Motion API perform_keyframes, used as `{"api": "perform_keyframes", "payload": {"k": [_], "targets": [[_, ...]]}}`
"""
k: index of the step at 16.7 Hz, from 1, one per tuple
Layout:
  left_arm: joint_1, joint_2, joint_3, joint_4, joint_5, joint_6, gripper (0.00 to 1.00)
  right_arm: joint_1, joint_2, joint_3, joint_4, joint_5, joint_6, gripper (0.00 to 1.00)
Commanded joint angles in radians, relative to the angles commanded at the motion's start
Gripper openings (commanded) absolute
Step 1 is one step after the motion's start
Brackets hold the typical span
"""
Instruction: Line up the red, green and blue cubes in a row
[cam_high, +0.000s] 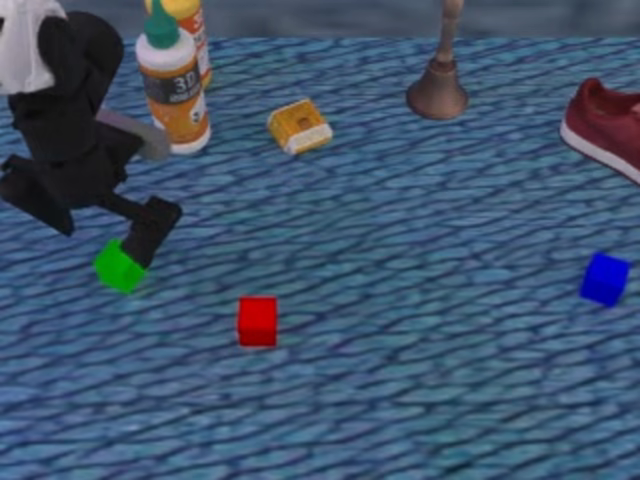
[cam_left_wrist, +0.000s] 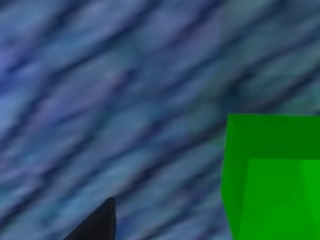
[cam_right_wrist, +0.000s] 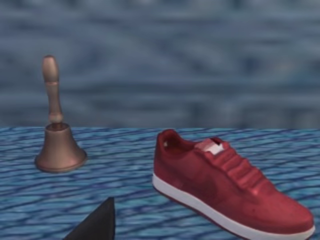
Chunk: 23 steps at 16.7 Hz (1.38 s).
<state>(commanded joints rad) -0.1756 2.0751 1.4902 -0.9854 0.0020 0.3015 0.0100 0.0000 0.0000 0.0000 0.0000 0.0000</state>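
Three glossy cubes (cam_high: 257, 321), equal, unaligned

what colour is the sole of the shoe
White, under a dark red upper; the shoe shows best in the right wrist view.

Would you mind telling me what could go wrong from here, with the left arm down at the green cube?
1. The left tool meets the green cube at its edge; an off-centre close could push it away or twist it.
2. The bottle stands just behind the left arm, so a wide swing might tip it.
3. The blue cube lies far right of the red cube, leaving a long carry.
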Motion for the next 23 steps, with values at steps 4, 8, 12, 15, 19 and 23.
{"api": "perform_keyframes", "payload": {"k": [4, 8, 12, 15, 19, 23], "targets": [[0.000, 0.046, -0.080, 0.126, 0.000, 0.000, 1.00, 0.000, 0.000, 0.000, 0.000, 0.000, 0.000, 1.00], [0.000, 0.056, -0.098, 0.153, 0.000, 0.000, 1.00, 0.000, 0.000, 0.000, 0.000, 0.000, 0.000, 1.00], [0.000, 0.056, -0.098, 0.153, 0.000, 0.000, 0.77, 0.000, 0.000, 0.000, 0.000, 0.000, 0.000, 1.00], [0.000, 0.056, -0.098, 0.153, 0.000, 0.000, 0.55, 0.000, 0.000, 0.000, 0.000, 0.000, 0.000, 1.00], [0.000, 0.056, -0.098, 0.153, 0.000, 0.000, 0.25, 0.000, 0.000, 0.000, 0.000, 0.000, 0.000, 1.00], [0.000, 0.056, -0.098, 0.153, 0.000, 0.000, 0.00, 0.000, 0.000, 0.000, 0.000, 0.000, 0.000, 1.00]]}}
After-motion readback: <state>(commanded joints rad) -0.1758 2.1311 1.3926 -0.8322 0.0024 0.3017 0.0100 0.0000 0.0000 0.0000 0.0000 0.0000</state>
